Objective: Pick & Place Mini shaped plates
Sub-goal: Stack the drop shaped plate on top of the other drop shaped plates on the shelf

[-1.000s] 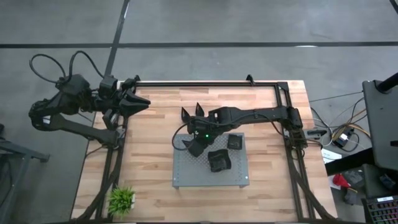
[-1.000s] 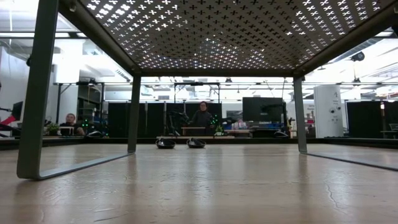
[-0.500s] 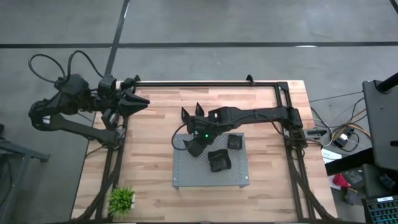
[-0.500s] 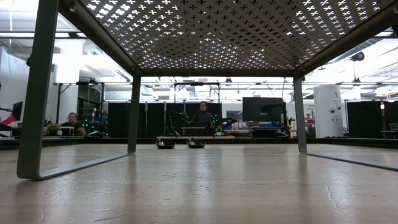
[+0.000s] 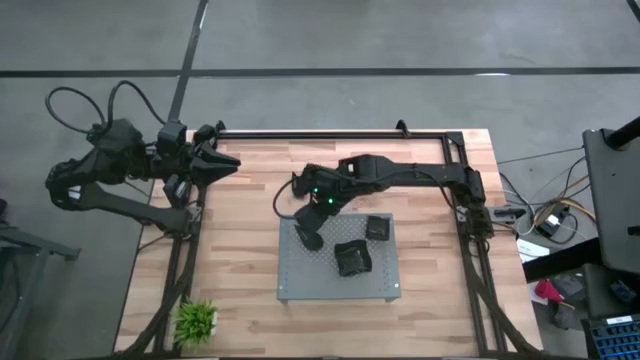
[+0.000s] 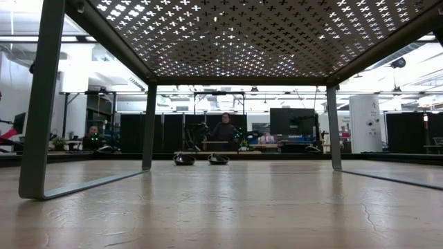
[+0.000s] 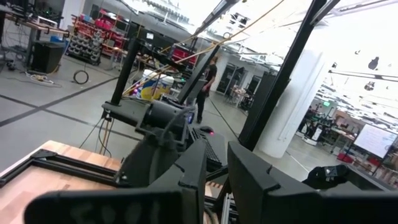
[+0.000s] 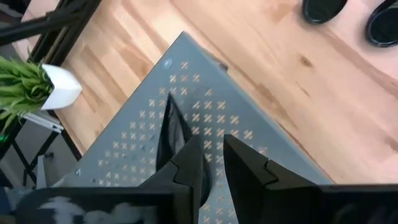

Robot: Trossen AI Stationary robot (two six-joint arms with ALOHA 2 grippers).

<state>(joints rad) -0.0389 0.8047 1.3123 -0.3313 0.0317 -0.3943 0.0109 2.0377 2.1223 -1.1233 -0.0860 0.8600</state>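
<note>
The wooden counter (image 5: 250, 250) is taken up in the middle by a grey perforated board (image 5: 330, 285); the right arm is stretched across the counter to the board's far left part, while the left arm is parked off the far left corner, its left tool (image 5: 228, 160) parted by a narrow slit with nothing in it. Two mini shaped plates (image 5: 352, 258) are seen on the board, well apart from the right tool (image 8: 212, 146); a third, a pointed plate (image 8: 173, 127), lies just beyond its fingertips, seemingly tilted up on its edge on the board. The right tool is slightly open and nothing is held in it. It is judged that this plate could be tipped or dragged if it is clipped by a finger; it could also be knocked off the board's left or far edge.
</note>
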